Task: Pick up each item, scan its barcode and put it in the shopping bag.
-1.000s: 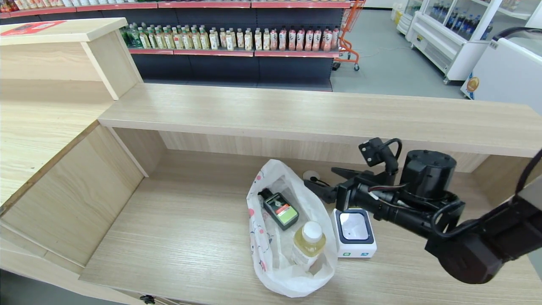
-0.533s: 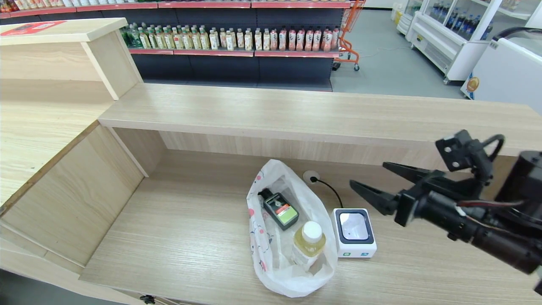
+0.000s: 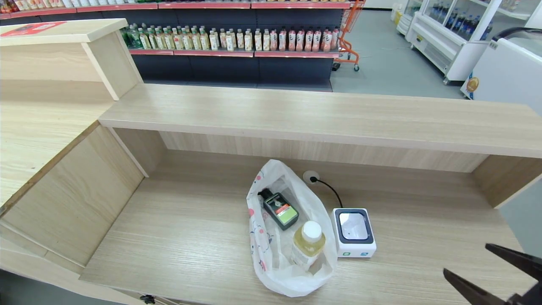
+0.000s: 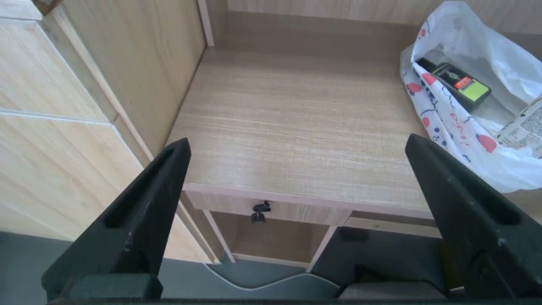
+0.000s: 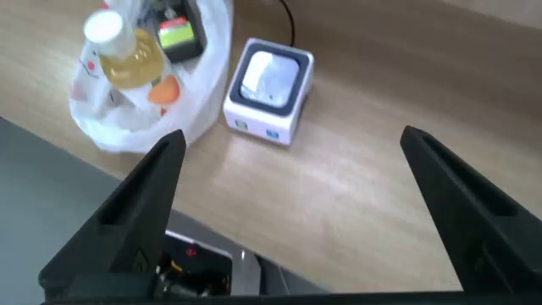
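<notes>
- Head view, low centre of the frame: a white crinkly plastic shopping bag with red prints (image 3: pixel 255 228) lies open on the pale wood-grain table (image 3: pixel 190 237).
- Inside, a dark flat bottle with a green and red label (image 3: pixel 280 209) lies at the far end; a clear bottle of yellow liquid with a white cap (image 3: pixel 309 242) sits near the front rim.
- A white square scanner with a dark-framed window (image 3: pixel 354 232) stands just beside the bag's right side, trailing a black cable (image 3: pixel 329 189).
- At the lower right corner of the frame the right jaws are spread apart and empty; the left jaws, by the table's front edge, are likewise apart, holding nothing.
- My worry: only soft plastic holds the yellow bottle, so a jaw catching the rim could spill it out; a low sweep could snag the cable and drag the scanner.
</notes>
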Motion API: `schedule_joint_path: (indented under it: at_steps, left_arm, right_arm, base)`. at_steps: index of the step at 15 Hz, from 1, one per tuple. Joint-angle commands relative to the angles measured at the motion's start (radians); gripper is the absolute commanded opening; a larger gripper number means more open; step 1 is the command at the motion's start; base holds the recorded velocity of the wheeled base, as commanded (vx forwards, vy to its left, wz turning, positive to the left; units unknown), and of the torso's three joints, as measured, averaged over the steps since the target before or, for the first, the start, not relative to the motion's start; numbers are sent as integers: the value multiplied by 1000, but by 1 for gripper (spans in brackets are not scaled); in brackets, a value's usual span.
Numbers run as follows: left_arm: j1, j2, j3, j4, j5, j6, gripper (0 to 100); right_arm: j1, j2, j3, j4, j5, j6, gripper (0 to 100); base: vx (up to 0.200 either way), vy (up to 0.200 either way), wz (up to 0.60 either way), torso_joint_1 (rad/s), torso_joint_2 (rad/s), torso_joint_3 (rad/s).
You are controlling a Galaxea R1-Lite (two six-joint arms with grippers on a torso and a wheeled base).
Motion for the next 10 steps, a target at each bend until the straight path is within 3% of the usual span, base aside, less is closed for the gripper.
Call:
schedule_joint_path:
  at_steps: [1,6,10]
  left_arm:
    - [1,0,0,0,0,0,100]
    - [1,0,0,0,0,0,100]
    - [1,0,0,0,0,0,100]
  right_arm:
    - [-116,-421,39,323,-11,-2,100]
    - [-269,-730,39,559,14,-15,100]
    - [-277,-878,39,622,66,-18,100]
  base:
    - [0,0,0,0,0,0]
    - [0,0,0,0,0,0]
    - [0,0,0,0,0,0]
